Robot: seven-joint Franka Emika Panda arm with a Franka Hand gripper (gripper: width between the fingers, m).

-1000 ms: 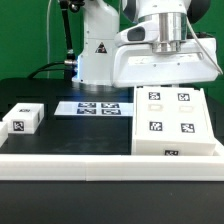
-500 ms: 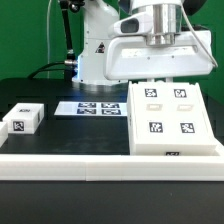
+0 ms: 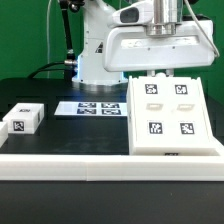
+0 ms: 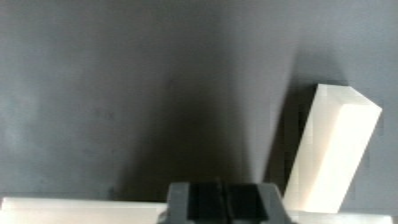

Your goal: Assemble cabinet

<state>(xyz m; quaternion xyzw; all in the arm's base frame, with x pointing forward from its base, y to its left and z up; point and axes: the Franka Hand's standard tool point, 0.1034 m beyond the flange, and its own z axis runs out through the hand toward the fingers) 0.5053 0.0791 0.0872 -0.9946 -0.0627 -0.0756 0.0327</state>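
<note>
Cabinet (image 3: 168, 118) top: 4 b/w sq tags; arm (image 3: 92, 65) has triangle sticker (image 3: 100, 47).

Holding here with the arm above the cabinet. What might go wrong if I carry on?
1. The gripper is down behind the far edge of the cabinet, tipping it up; lifting further may shift it.
2. The jaws look shut in the wrist view, so they likely need opening before any grasp.
3. The cabinet sits close to the white front rail, leaving little finger room on that side.
</note>
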